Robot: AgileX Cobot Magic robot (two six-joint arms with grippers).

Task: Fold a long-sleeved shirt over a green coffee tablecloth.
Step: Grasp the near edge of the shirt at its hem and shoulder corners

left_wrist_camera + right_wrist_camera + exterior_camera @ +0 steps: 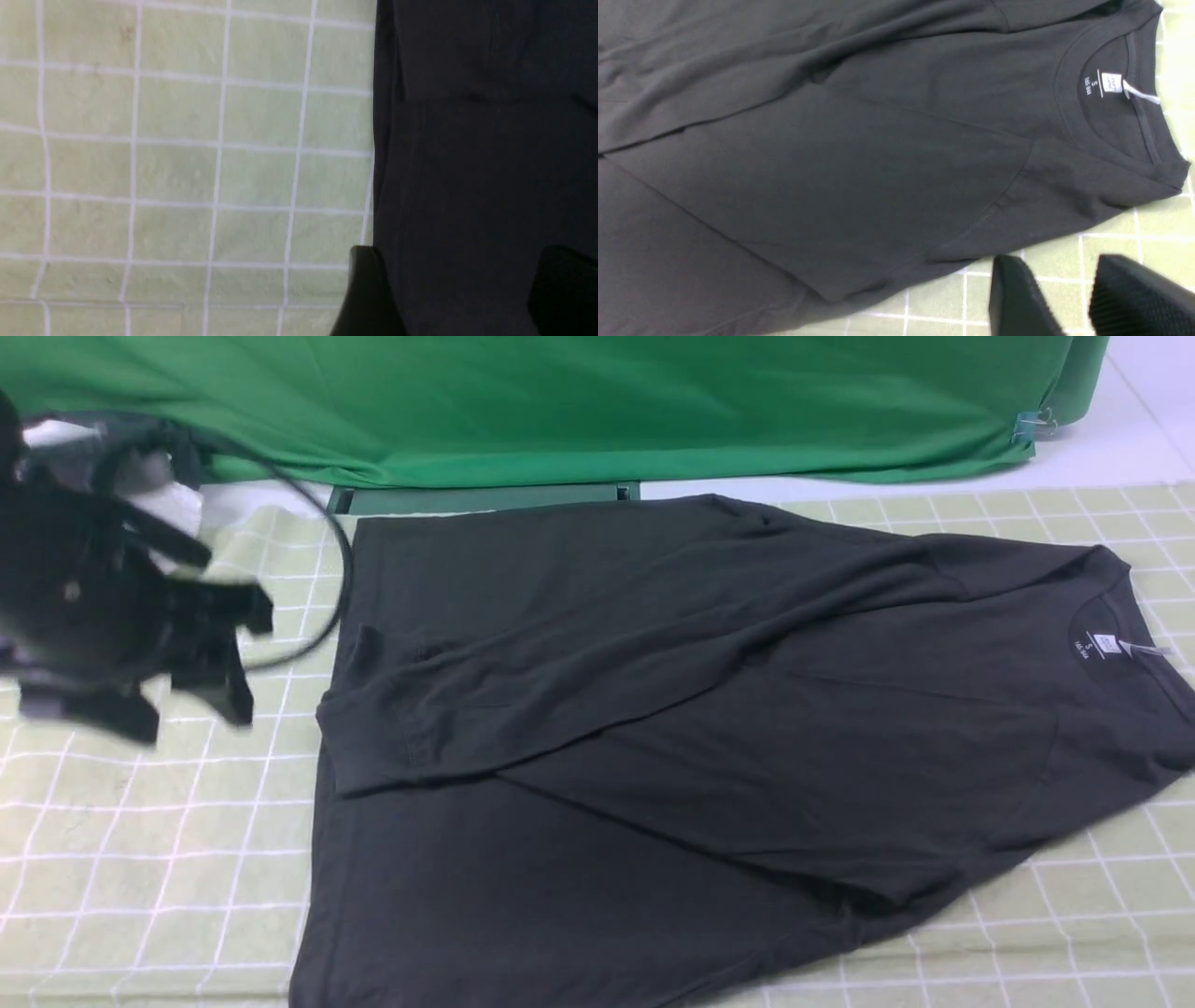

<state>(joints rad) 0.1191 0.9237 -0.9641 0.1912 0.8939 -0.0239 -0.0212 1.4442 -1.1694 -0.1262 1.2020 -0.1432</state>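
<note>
The long-sleeved shirt (709, 728) lies flat on the green coffee tablecloth (140, 859), collar and white neck label (1106, 644) to the right, hem to the left. One sleeve (579, 653) is folded across the body. My left gripper (245, 658) hangs open and blurred above the cloth, left of the hem. In the left wrist view it (460, 254) is spread wide over the shirt (486, 163) with nothing held. My right gripper (1057, 261) is open over bare tablecloth (1111, 233), just off the shirt's shoulder edge (1041, 219). The front view does not show the right arm.
A dark green fabric backdrop (560, 401) hangs along the back, pinned by a clip (1032, 425). A dark green bar (485, 497) lies under it. A black cable (341, 569) loops from the left arm near the shirt's hem.
</note>
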